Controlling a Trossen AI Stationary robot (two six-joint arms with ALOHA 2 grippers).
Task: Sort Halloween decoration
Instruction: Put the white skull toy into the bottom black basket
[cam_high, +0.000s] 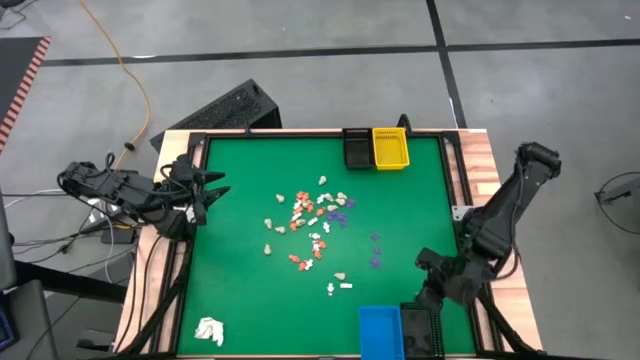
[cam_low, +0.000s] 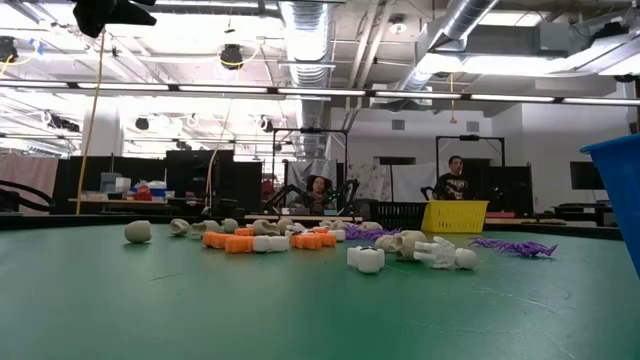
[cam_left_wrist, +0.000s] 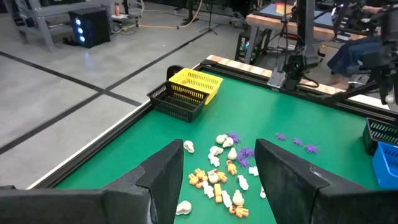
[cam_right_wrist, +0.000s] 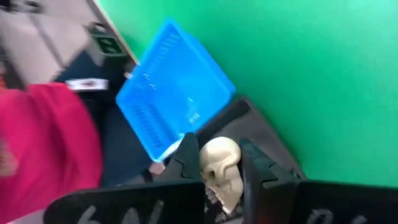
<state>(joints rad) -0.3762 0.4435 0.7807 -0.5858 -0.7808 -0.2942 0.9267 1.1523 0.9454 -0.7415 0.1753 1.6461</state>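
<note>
Overhead coverage takes in the whole green table (cam_high: 250, 290). Halloween decoration pieces (cam_high: 312, 225) lie scattered mid-table, between the two arms; too many and too small to count exactly, in orange, cream-white and purple. The left gripper (cam_high: 213, 193) hovers at the table's left edge, its fingers spread wide with nothing between them, the scatter ahead of its tips. The right gripper (cam_high: 428, 266) hangs at the opposite side, just beside a blue basket (cam_high: 379, 331) and a black basket (cam_high: 418, 332). Two more baskets stand at the far edge, one black (cam_high: 357, 148) and one yellow (cam_high: 390, 148). One white wadded lump (cam_high: 209, 330) sits alone in the near left corner.

Table-level, only the left gripper shows. The pieces (cam_low: 300, 238) form a low line, orange in the middle, purple to one side. Two people (cam_low: 455, 180) appear in the room behind, which the overhead picture lacks.

From the left wrist, the open fingers (cam_left_wrist: 165, 174) frame the pile (cam_left_wrist: 221, 177); nothing is held.

From the right wrist comes what no other picture shows: the right gripper's (cam_right_wrist: 221, 165) fingers are closed on a cream skull (cam_right_wrist: 221, 171), one piece of the decoration, held over the black basket, with the blue basket (cam_right_wrist: 171, 87) just beyond the fingertips.
</note>
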